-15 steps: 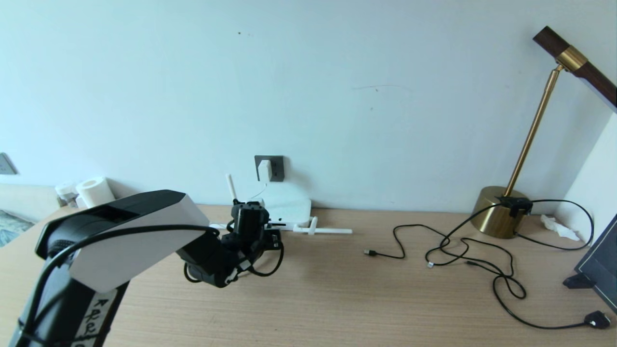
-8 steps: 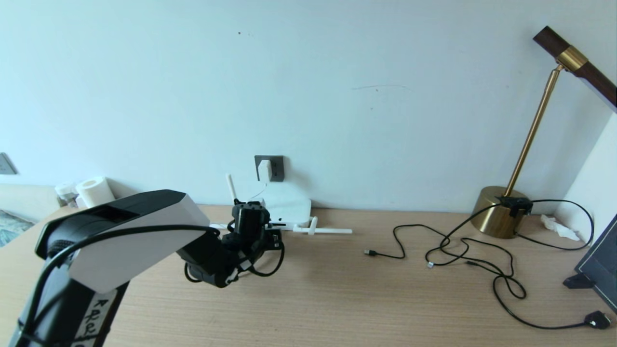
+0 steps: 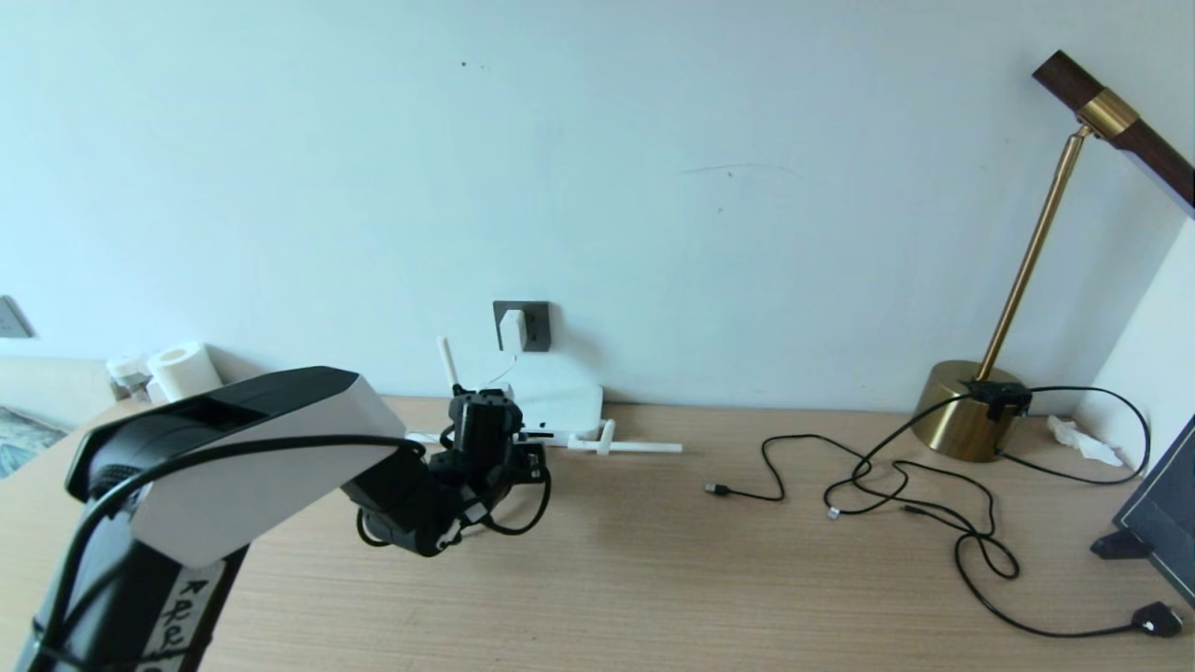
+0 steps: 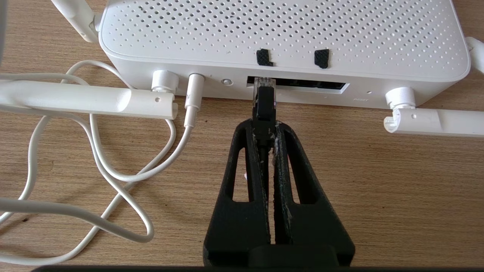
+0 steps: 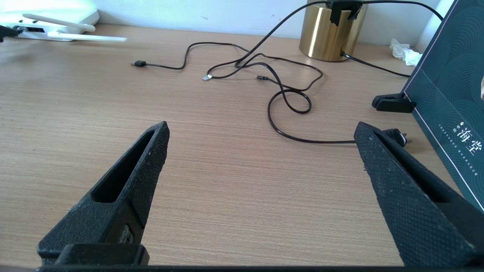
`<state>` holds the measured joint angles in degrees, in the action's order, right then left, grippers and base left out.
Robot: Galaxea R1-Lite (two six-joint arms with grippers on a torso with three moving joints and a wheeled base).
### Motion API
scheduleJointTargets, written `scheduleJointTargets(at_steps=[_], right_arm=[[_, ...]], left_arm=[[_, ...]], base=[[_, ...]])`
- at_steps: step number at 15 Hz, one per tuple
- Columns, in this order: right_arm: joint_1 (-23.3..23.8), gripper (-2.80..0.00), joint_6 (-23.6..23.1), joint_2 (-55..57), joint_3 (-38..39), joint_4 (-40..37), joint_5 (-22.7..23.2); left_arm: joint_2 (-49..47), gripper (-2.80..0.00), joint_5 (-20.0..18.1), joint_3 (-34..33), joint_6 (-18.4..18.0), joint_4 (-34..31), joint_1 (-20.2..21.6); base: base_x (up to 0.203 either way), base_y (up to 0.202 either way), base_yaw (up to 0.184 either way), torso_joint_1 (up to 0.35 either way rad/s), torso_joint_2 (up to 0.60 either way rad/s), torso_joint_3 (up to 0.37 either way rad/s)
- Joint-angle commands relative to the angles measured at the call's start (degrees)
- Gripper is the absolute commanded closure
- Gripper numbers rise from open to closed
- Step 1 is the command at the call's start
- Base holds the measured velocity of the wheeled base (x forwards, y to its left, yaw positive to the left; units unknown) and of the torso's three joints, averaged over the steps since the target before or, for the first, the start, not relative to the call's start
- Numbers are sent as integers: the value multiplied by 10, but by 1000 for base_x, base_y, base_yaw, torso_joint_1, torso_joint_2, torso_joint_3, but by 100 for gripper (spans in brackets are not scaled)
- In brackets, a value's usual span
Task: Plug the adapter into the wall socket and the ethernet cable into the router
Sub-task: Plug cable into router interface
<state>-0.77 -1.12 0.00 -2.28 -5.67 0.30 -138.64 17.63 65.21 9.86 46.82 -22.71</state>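
Note:
The white adapter (image 3: 512, 329) sits in the dark grey wall socket (image 3: 535, 326) above the desk. Below it lies the flat white router (image 3: 560, 401) (image 4: 283, 34), antennas folded along its front. My left gripper (image 4: 264, 126) (image 3: 534, 439) is shut on the plug of the black ethernet cable (image 4: 264, 102). The plug's clear tip is at the left end of the router's dark port slot (image 4: 302, 84), partly inside it. The cable loops back under the wrist (image 3: 523, 513). My right gripper (image 5: 261, 128) hangs open over bare desk on the right, out of the head view.
The adapter's thin white cord (image 4: 113, 170) coils on the desk beside the router. Thin black cables (image 3: 896, 485) sprawl at right near a brass lamp base (image 3: 966, 411) and a dark box (image 3: 1158, 513). A paper roll (image 3: 185, 371) stands at back left.

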Motion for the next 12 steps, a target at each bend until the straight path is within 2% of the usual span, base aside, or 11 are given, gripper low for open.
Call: scheduleJointTargets(at_steps=[1, 12], right_arm=[[0, -280, 0, 0, 0, 0, 0], [0, -280, 0, 1, 0, 0, 0]], left_arm=[[1, 0, 1, 0, 1, 3, 0], [-4, 0, 1, 4, 1, 2, 6]], base=[[0, 0, 0, 0, 0, 0], [0, 0, 0, 0, 0, 0]])
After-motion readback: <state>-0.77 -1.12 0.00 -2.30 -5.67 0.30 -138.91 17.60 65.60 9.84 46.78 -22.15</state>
